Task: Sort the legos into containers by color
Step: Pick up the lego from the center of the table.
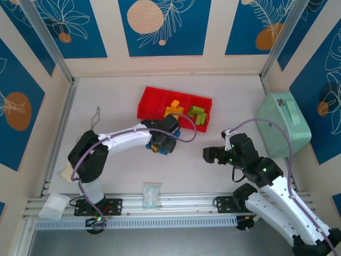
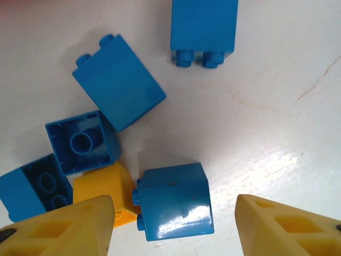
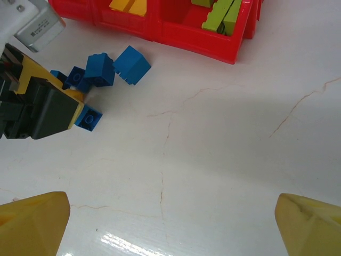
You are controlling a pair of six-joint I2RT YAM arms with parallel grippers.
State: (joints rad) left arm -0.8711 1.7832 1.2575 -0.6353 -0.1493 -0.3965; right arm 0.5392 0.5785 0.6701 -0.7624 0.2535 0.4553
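Note:
Several blue legos lie loose on the white table below my left gripper. Its yellow fingers stand open, one on each side of a blue brick lying on its side, with a gap on both sides. An orange-yellow brick touches that brick's studded end. From above, the left gripper hovers just in front of the red tray. The tray's middle compartment holds orange-yellow bricks and its right one holds lime green bricks. My right gripper is open over bare table.
A mint-green case with a handle stands at the right. A clear plastic bag lies near the front rail. The tray's left compartment shows bare red floor. Bare table lies between the two arms.

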